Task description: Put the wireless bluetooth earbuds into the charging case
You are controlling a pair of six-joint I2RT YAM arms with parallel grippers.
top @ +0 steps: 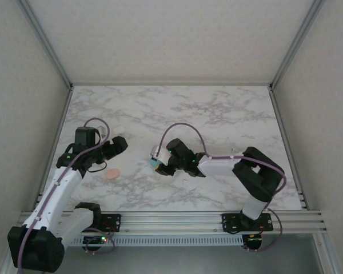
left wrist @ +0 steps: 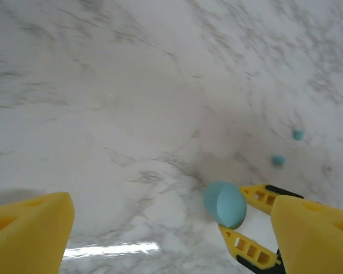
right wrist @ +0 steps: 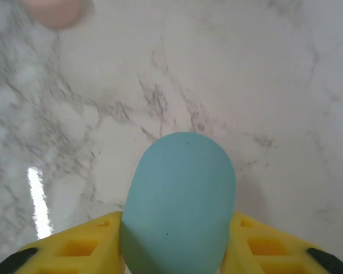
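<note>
My right gripper (top: 159,164) is shut on a teal oval charging case (right wrist: 180,200), its yellow fingers (right wrist: 74,248) pressing both of the case's sides. The case looks closed and is held just above the marble table. In the left wrist view the same teal case (left wrist: 224,204) sits between the right gripper's fingers (left wrist: 262,196). Beyond it two tiny teal earbuds (left wrist: 298,135) (left wrist: 278,160) lie apart on the table. My left gripper (left wrist: 174,214) stands wide open over bare marble, to the left of the case, with nothing between its fingers.
A salmon-pink oval case (top: 112,174) lies on the table near the left arm; it also appears in the right wrist view as the pink case (right wrist: 54,10). Grey walls and metal rails (top: 56,142) bound the marble table.
</note>
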